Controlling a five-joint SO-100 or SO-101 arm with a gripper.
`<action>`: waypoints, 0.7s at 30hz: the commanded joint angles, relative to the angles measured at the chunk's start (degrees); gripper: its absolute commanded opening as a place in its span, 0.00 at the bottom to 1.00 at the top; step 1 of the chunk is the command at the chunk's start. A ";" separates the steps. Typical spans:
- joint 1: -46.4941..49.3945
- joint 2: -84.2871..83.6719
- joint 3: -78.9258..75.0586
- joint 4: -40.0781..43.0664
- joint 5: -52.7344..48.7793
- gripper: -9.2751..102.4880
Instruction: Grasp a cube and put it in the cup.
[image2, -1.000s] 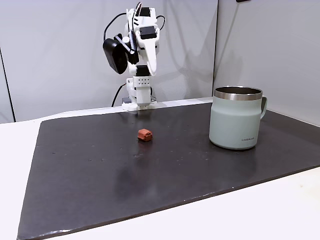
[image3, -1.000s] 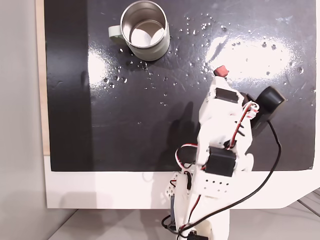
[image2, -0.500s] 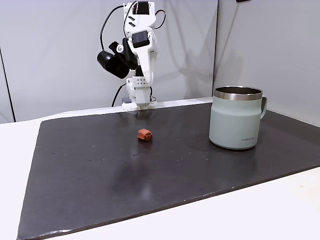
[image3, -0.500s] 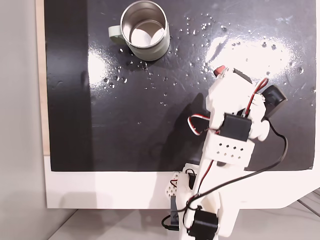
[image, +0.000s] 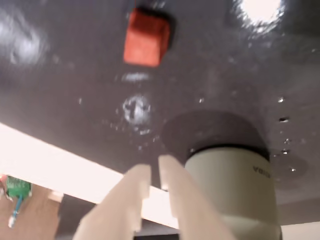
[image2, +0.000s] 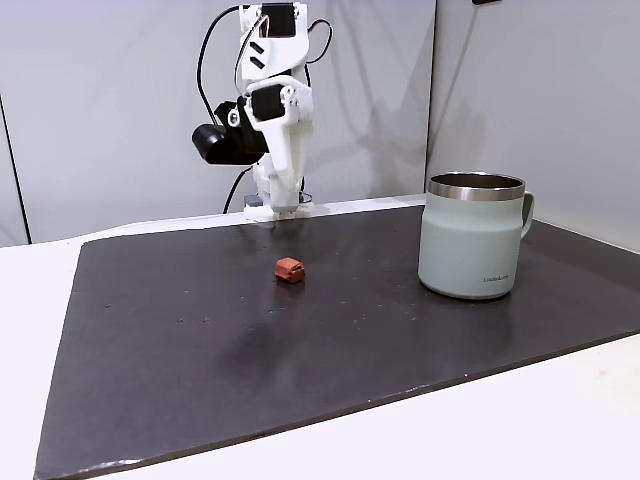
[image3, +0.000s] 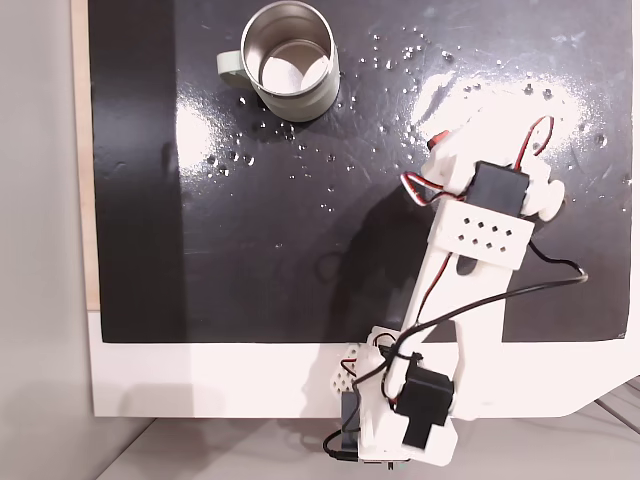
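One dark mat (image2: 300, 350) covers my white counter (image2: 520, 430), carrying cup (image2: 472, 236) and cube (image2: 290, 269) well apart.
In the wrist view I see my claw (image: 155, 172) nearly pressed together, empty, beside the cup, with the cube on the mat beyond its tips.

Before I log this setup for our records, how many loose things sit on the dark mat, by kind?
Cube: 1
Cup: 1
Total: 2
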 joint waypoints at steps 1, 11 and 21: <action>1.76 -1.14 -4.39 0.88 1.23 0.08; 2.11 -8.00 -10.46 4.31 0.53 0.08; 0.35 -9.67 -13.71 6.06 -2.11 0.26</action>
